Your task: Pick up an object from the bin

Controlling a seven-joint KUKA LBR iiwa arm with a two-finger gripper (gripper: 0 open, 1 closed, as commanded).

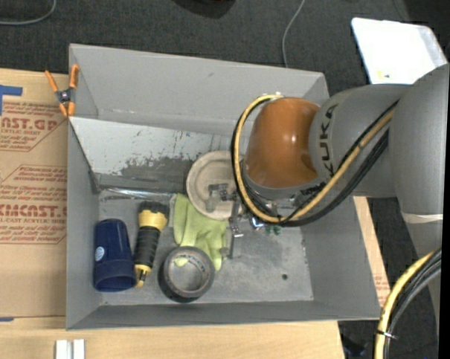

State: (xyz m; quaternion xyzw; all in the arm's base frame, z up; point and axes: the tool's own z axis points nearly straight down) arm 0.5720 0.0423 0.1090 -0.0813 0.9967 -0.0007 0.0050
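With the claw [233,236] at the edge of the yellow-green cloth [195,223], its opening indiscernible, we judged best a vertical descent clear of the white bowl [206,182].

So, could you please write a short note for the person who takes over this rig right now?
Hand: low in the bin, at the right edge of the yellow-green cloth, just below the round beige dish. Whether it is open or shut cannot be read, and nothing is seen in it.
Other things: the blue cup lies at the left, the yellow and black torch is beside it, and the dark tape roll is at the cloth's lower edge.
Done: nothing picked yet.
Left: grasp one thing, probably the cloth or the dish, and lift it out.
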